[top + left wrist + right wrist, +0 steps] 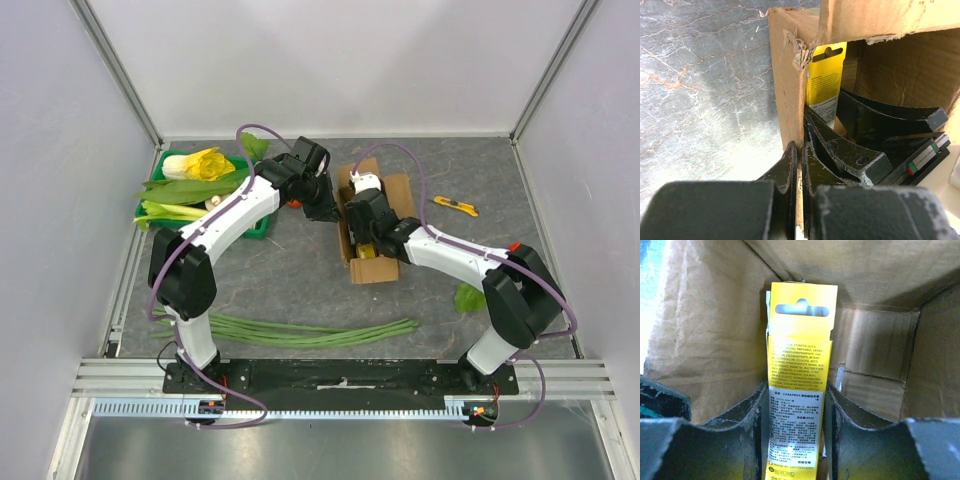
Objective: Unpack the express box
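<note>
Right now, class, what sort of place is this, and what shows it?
Probably a robotics test cell: white panels in an aluminium frame wall the table, two arms are bolted at its near edge, and an express box and long beans lie as props.

On the grey table (300, 280) lie the express box (374, 270), green tray (258, 229), long beans (310, 332), leaf (468, 297) and yellow knife (456, 206).

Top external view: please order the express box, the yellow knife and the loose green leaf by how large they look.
1. express box, clearly largest, though the right arm covers part of it.
2-3. yellow knife and green leaf: too alike to rank; the knife is longer, the leaf wider.
</note>
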### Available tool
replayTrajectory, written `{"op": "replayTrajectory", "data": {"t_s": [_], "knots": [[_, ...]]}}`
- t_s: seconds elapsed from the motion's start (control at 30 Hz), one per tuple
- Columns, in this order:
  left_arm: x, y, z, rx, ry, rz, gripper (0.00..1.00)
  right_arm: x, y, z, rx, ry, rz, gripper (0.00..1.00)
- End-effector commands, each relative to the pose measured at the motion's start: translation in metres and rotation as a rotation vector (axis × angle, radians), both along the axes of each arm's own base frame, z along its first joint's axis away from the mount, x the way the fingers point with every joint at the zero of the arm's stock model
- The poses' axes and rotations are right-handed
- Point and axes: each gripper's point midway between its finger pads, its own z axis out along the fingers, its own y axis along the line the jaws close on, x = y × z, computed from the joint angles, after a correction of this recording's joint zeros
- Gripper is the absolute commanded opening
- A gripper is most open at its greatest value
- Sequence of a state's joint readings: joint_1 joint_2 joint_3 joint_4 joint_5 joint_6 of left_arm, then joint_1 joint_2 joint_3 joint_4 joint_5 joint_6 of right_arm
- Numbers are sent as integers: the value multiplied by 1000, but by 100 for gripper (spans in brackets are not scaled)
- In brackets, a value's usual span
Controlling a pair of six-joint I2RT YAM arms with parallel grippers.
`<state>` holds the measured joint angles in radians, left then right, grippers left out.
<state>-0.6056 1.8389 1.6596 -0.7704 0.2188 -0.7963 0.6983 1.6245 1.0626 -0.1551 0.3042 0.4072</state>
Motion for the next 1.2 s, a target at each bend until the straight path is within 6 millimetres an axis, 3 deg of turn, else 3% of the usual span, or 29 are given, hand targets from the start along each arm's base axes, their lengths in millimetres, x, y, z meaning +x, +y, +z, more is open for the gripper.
{"op": "replayTrajectory", "data": {"t_s": [0.0,0.2,0.43,0.73,0.93,1.17], "knots": [[1,-13,25,-69,-14,15,2,19,9,35,58,-78,-62,40],[1,-17,25,-62,-31,-2,2,26,9,44,59,-88,-103,40],[1,-15,13,0,-31,4,2,29,8,50,65,-86,-129,40],[12,-2,2,86,-52,56,2,23,1,87,123,-133,-156,40],[15,1,-4,121,-44,63,2,19,-6,99,135,-158,-166,41],[19,6,-8,163,-59,50,2,21,-7,144,188,-232,-165,42]]}}
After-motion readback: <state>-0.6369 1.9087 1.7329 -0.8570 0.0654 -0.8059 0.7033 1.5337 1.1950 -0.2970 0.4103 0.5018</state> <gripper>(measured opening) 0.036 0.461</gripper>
